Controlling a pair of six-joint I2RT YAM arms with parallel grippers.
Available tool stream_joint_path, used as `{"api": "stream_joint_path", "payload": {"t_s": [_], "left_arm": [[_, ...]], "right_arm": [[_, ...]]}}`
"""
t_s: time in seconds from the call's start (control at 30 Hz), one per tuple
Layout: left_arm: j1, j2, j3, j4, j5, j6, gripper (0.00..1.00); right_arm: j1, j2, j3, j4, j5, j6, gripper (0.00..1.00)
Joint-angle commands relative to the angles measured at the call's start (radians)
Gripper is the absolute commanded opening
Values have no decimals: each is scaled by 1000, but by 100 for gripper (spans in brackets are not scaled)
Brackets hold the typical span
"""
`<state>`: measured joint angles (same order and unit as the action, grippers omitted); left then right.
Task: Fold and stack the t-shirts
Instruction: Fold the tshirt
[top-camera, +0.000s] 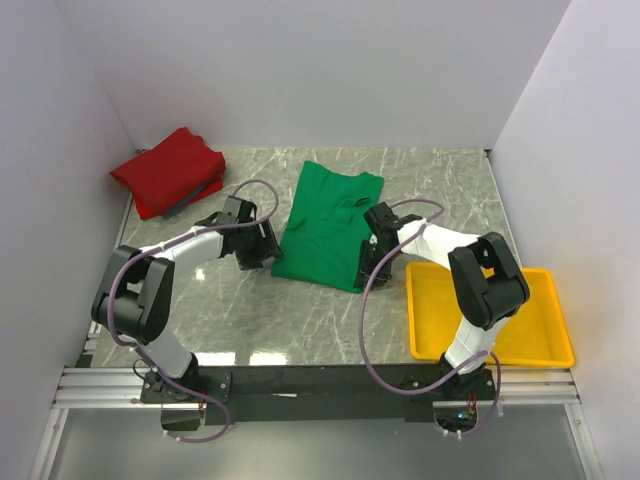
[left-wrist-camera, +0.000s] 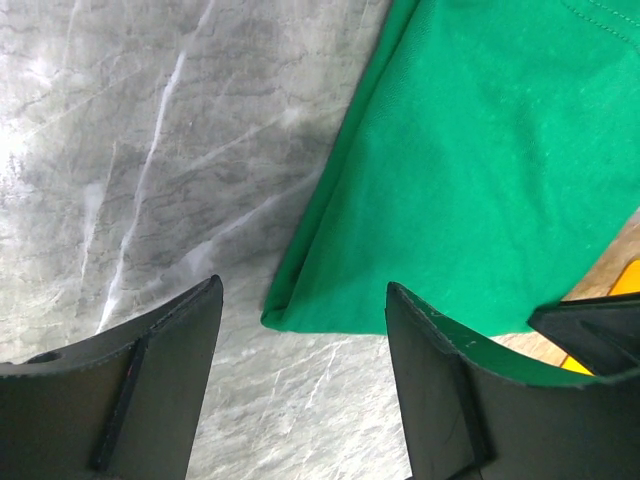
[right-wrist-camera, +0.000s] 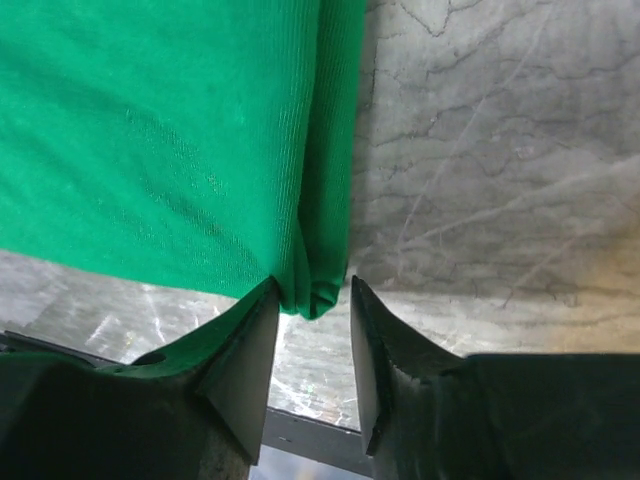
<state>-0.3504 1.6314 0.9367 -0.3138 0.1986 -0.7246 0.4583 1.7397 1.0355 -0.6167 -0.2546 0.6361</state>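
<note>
Across the middle of the worktop (top-camera: 300, 320) the green t-shirt (top-camera: 325, 225) is laid flat, folded lengthwise into a long panel running from the far edge toward the near edge. Its near left corner is framed by the left hand (left-wrist-camera: 300, 300), whose fingers are spread wide and grip nothing. Its near right corner is taken by the right hand (right-wrist-camera: 312, 290), the fingers drawn in to a slim gap that is filled by the bunched cloth. The red t-shirt (top-camera: 170, 172) is heaped in the far left corner, well apart. A yellow tray (top-camera: 565, 325) is set at the near right corner.
</note>
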Motion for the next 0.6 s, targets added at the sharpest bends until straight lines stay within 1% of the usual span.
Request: {"api": "stream_joint_path", "payload": {"t_s": [0.0, 0.13, 0.23, 0.33, 0.4, 0.57], "left_arm": [[-7, -1, 1, 33, 22, -15, 71], [-21, 24, 17, 22, 15, -10, 70], [-32, 28, 22, 15, -8, -21, 69], [-50, 36, 30, 7, -19, -26, 67], [-61, 51, 40, -2, -30, -27, 65], [-82, 68, 56, -42, -56, -33, 59]], "right_arm": [[10, 27, -2, 2, 9, -9, 40], [10, 32, -12, 9, 8, -9, 33], [8, 53, 0, 5, 8, -15, 25], [10, 67, 12, 0, 6, -19, 13], [10, 70, 17, -2, 8, -18, 10], [10, 77, 24, -11, 11, -26, 8]]}}
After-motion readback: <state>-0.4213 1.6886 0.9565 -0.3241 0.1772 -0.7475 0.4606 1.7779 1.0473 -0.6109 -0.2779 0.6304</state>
